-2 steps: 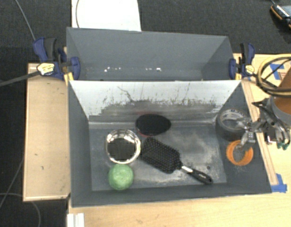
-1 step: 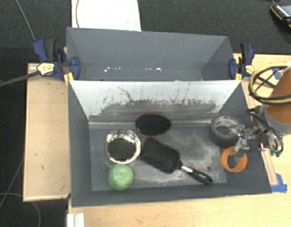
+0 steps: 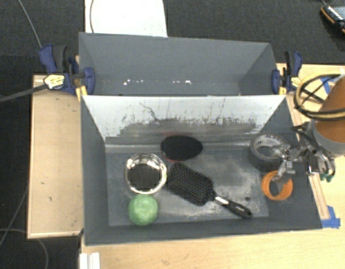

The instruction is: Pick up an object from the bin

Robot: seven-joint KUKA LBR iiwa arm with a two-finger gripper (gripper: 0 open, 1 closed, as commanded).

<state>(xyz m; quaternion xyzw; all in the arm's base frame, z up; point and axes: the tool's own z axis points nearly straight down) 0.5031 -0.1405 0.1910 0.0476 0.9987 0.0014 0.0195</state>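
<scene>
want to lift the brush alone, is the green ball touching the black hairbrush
Apart. The camera view shows a strip of bare bin floor between the green ball and the head of the black hairbrush.

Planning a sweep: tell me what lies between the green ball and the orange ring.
In the camera view, the black hairbrush lies between the green ball and the orange ring, handle toward the ring.

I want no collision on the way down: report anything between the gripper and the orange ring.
Nothing visible lies between them. The gripper hangs over the orange ring at the right end of the bin. A grey tape roll sits close behind it, not in the path.
</scene>
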